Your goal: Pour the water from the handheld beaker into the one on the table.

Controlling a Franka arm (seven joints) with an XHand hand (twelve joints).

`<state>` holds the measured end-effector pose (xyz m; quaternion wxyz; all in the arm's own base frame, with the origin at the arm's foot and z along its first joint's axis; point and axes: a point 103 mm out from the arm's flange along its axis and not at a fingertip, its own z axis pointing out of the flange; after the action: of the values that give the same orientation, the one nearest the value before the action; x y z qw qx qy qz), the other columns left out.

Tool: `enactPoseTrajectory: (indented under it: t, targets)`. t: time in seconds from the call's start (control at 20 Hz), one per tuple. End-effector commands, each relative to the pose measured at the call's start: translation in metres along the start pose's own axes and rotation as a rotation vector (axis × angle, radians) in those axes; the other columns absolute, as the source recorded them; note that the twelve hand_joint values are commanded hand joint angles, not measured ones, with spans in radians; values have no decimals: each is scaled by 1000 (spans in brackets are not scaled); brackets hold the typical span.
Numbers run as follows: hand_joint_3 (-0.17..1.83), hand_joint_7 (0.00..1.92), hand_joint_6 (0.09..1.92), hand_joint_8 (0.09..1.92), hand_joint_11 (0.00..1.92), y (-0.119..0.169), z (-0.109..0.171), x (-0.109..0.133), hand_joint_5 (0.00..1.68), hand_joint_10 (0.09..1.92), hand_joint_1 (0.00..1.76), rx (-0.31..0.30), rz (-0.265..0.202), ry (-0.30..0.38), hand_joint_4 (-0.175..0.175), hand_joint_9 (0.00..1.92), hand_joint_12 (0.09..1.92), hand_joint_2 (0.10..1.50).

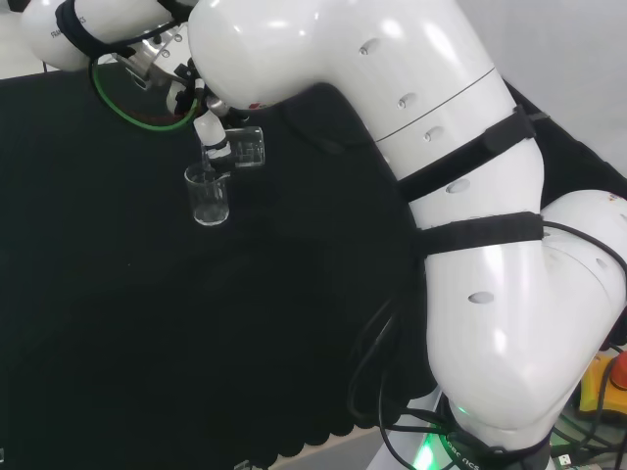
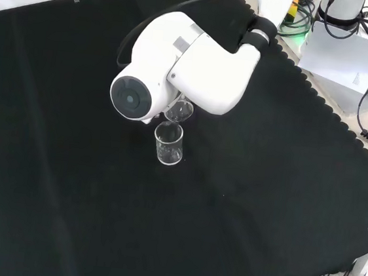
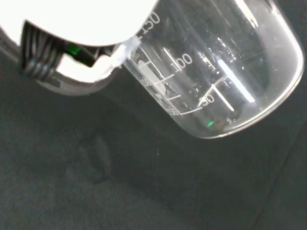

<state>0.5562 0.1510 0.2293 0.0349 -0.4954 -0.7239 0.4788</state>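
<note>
A clear glass beaker [image 1: 209,196] stands upright on the black cloth; in the front view this standing beaker [image 2: 169,143] sits just below the arm's big white link. A second clear beaker [image 1: 249,147] is held tipped on its side right above it, its lip over the standing one's mouth. The hand [image 1: 210,130] has its fingers curled round this tipped beaker. In the front view the tipped beaker [image 2: 179,111] peeks out under the link. Close up in the wrist view, the held beaker [image 3: 211,72] shows white graduation marks, with part of the hand [image 3: 86,28] beside it.
A green cable [image 1: 137,116] loops by the wrist. The arm's white links [image 1: 460,196] take up the head view's right. The cloth's scalloped edge [image 2: 331,114] runs down the front view's right, with papers and cables [image 2: 344,56] beyond it.
</note>
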Motion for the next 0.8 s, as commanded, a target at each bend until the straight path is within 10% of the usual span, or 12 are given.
enactPoseTrajectory:
  t: [0.05,0.8]
  targets:
    - [890,1392,829,664,1172,-4,-7,-2,1203,415,1302,36,43,-56,-33,1420,860,530]
    - [890,1392,829,665,1171,-5,-8,0,1203,419,1301,50,59,-71,-33,1417,860,530]
